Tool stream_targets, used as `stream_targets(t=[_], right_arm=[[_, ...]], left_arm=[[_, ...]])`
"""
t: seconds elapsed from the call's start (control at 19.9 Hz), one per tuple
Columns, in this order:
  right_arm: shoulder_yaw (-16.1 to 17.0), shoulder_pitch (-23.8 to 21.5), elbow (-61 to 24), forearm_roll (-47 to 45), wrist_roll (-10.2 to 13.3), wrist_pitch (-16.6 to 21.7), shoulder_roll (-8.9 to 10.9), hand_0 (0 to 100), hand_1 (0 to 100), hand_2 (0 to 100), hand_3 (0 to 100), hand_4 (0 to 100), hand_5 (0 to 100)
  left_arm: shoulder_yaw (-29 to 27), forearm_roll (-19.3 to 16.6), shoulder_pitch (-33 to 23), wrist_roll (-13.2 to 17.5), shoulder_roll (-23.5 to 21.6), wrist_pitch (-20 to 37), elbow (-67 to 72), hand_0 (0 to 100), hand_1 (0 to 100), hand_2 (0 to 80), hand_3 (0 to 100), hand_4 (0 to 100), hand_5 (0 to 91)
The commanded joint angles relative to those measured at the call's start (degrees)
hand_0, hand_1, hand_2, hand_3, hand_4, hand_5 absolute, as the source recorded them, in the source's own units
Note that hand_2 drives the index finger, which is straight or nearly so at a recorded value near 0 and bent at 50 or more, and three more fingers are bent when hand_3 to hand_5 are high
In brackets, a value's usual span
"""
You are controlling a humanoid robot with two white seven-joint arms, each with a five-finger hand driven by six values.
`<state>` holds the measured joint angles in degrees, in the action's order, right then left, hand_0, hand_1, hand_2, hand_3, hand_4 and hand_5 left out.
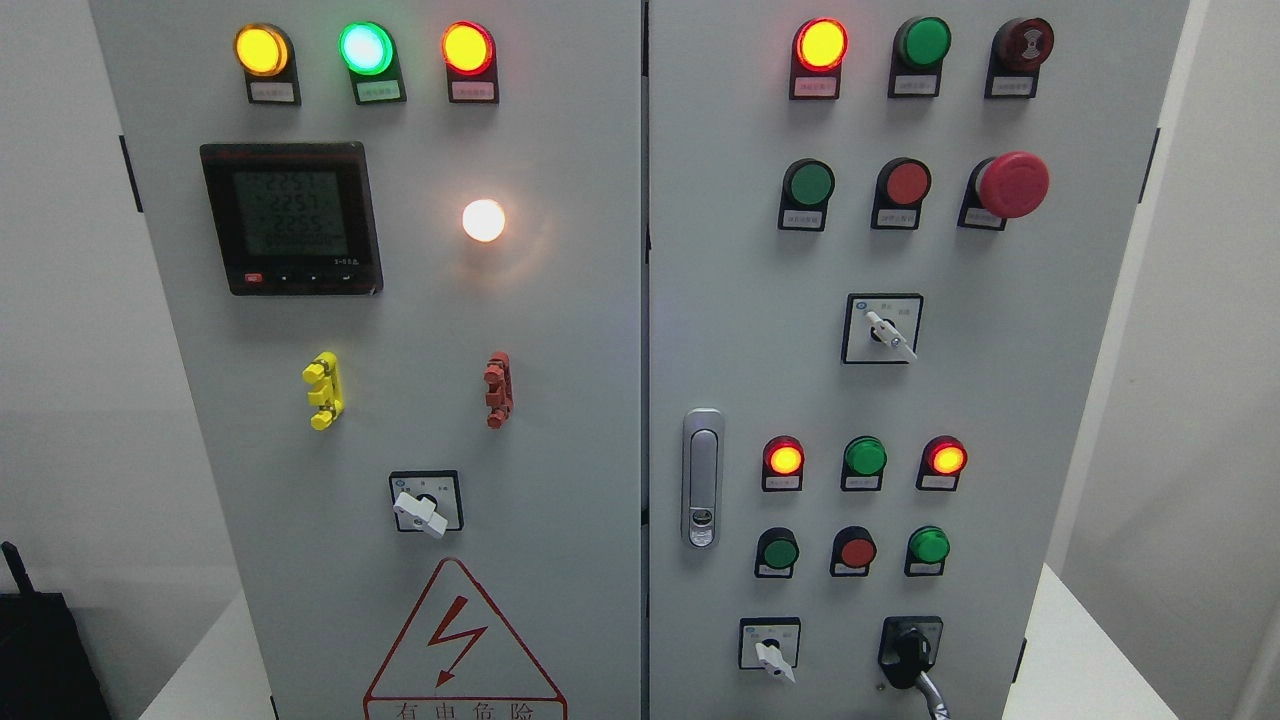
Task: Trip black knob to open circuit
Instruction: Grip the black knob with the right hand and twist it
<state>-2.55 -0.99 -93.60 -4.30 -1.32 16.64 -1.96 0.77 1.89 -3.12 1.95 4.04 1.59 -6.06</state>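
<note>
The black knob (910,648) sits in a black square plate at the lower right of the right cabinet door (1050,400), its handle pointing down. A small grey ribbed part of my right hand (932,697) rises from the bottom edge and reaches the knob's lower end. The rest of that hand is out of frame. My left hand does not show.
A white rotary switch (770,652) sits left of the black knob, and another (882,330) higher up. Lit and unlit indicator lamps, push buttons and a red emergency stop (1015,185) fill the right door. A door latch (702,478) is beside the seam. The left door carries a meter (290,215).
</note>
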Motion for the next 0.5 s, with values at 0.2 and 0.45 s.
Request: stream_targets(t=[0.2, 0.45], right_arm=[[-3.0, 1.6, -2.0, 0.4, -1.7, 1.0, -0.24, 100, 86, 0, 100, 94, 92], [-3.1, 1.7, -2.1, 0.3, -1.7, 1.0, -0.24, 100, 86, 0, 100, 94, 92]], left_arm=[[-0.1, 0.1, 0.1, 0.0, 0.1, 0.1, 0.0, 12, 39, 0.0, 0, 0, 0.0], [-0.1, 0.1, 0.2, 0.0, 0.1, 0.1, 0.0, 12, 39, 0.0, 0, 0, 0.0]])
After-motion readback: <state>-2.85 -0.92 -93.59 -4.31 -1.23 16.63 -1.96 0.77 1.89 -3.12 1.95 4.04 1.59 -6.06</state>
